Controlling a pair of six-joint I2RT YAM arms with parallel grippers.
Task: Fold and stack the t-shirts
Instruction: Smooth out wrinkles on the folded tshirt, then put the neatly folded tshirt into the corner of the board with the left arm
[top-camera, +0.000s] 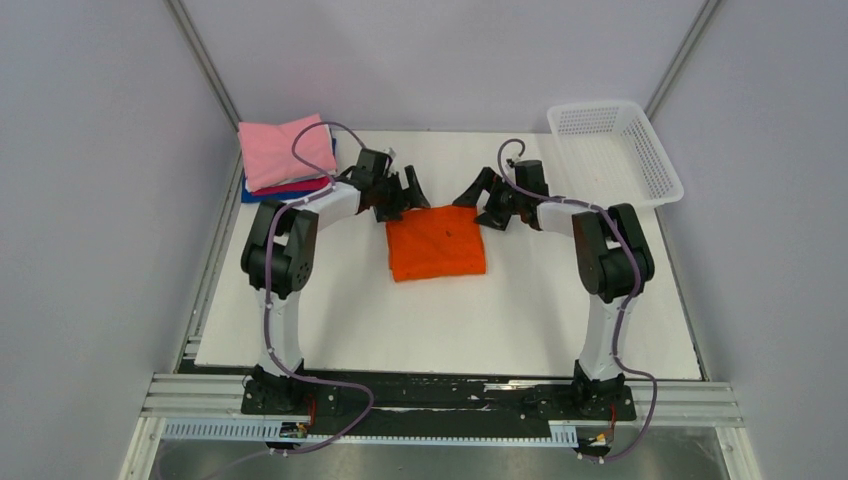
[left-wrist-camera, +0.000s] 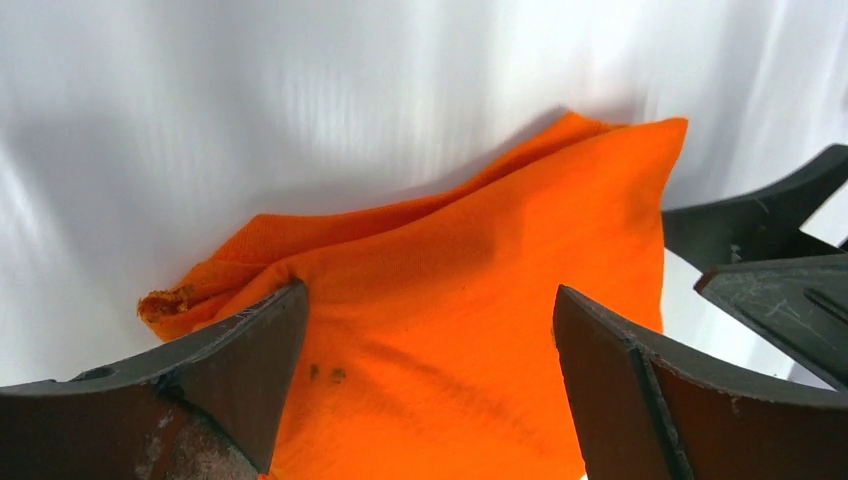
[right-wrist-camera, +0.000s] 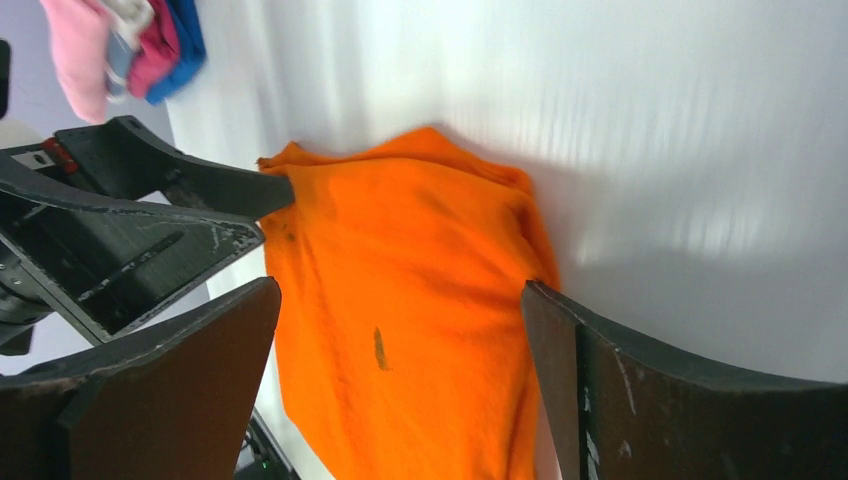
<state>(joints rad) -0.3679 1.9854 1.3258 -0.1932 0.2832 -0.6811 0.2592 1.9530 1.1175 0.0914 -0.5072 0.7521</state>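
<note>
An orange t-shirt lies folded into a rough square in the middle of the white table. My left gripper hangs open over its far left corner; in the left wrist view the orange cloth fills the gap between the fingers. Over the far right corner my right gripper is open too, with the shirt below its spread jaws. Neither gripper holds cloth. A stack of folded t-shirts, pink on top of magenta and blue, sits at the far left corner.
A white mesh basket stands at the far right corner of the table. Grey walls close in on both sides. The two arms' bases are bolted to the rail at the near edge.
</note>
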